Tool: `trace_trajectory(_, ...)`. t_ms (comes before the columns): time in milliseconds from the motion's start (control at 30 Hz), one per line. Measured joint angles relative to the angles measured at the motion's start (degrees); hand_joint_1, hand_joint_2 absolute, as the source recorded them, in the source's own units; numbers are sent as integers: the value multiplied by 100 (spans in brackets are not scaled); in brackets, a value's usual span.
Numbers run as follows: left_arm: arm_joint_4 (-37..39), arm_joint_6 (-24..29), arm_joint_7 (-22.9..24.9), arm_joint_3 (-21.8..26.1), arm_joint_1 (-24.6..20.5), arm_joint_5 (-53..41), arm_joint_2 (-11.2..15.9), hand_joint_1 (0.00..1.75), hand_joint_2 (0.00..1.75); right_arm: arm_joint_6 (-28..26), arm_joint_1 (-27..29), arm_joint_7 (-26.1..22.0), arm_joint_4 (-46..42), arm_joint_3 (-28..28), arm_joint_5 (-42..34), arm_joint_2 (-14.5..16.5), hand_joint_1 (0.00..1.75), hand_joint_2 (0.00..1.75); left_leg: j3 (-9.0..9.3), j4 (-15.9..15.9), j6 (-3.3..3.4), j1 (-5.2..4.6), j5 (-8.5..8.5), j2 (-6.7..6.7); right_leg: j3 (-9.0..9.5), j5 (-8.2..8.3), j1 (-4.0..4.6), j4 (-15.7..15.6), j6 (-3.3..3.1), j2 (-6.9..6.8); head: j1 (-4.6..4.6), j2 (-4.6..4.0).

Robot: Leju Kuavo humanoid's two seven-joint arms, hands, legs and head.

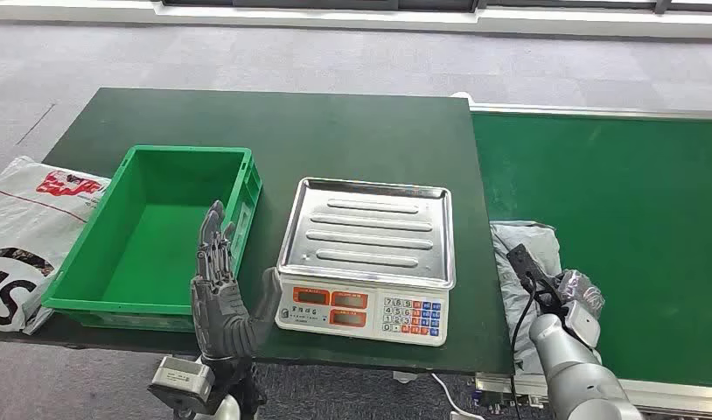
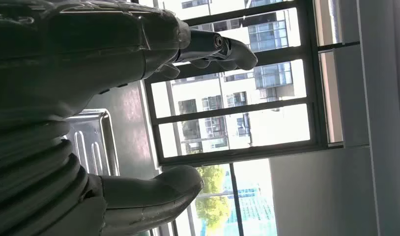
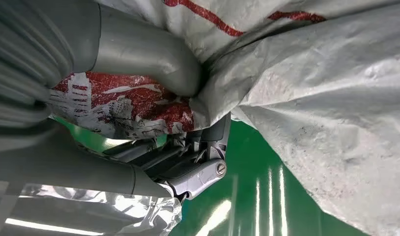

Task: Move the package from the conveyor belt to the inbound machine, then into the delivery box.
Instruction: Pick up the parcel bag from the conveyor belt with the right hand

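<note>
Green conveyor belt, right of frame: right hand grips the grey package. Centre: weighing scale. Left hand raised, fingers spread, beside green crate.

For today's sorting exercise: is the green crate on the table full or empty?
Empty: the green crate shows only its bare green floor and walls.
</note>
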Motion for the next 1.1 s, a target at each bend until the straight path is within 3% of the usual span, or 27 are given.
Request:
trace_trajectory(867, -13, 0, 1, 44, 12, -3, -14, 0, 175, -33, 35, -9, 0, 70, -4, -2, 175, 175, 0, 0, 0, 0, 0, 0, 0, 0, 0, 0, 0, 0, 0, 0)
trace_trajectory(967, -13, 0, 1, 48, 14, -9, -15, 0, 175, -539, 71, -136, -32, 69, -87, 0, 175, 175, -2, 0, 0, 0, 0, -1, -1, 0, -1, 0, 0, -1, 0, 0)
trace_trajectory(1100, -26, 9, 1, 68, 43, -64, -23, 0, 175, -1870, 133, -776, -321, 56, -562, 64, 175, 175, -5, 0, 0, 0, 0, 0, -2, 0, -2, 0, 0, 0, 0, 0)
